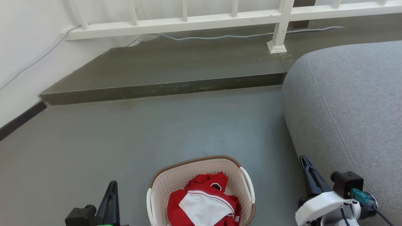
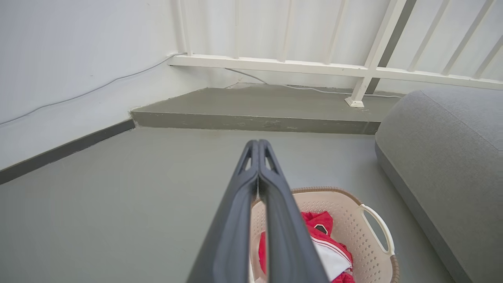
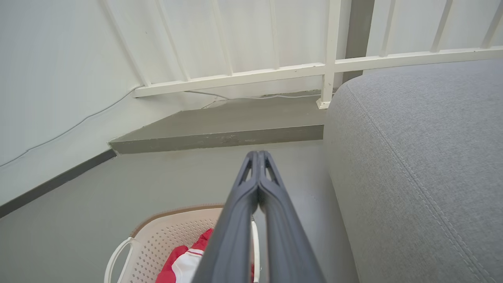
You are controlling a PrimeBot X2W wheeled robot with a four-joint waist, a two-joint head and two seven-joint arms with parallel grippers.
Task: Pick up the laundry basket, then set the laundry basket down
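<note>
while the laundry basket (image 1: 176, 180) rests on the floor (image 1: 157, 131), you hold nothing.
your left gripper (image 2: 258, 146) and right gripper (image 3: 258, 156) flank it, fingers pressed together, empty; the badge (image 1: 216, 186) on the red garment (image 1: 202, 182) is unreadable.

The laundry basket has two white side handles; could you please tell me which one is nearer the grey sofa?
The right handle, on the side of the right gripper and sofa; the left handle sits toward the left gripper.
</note>
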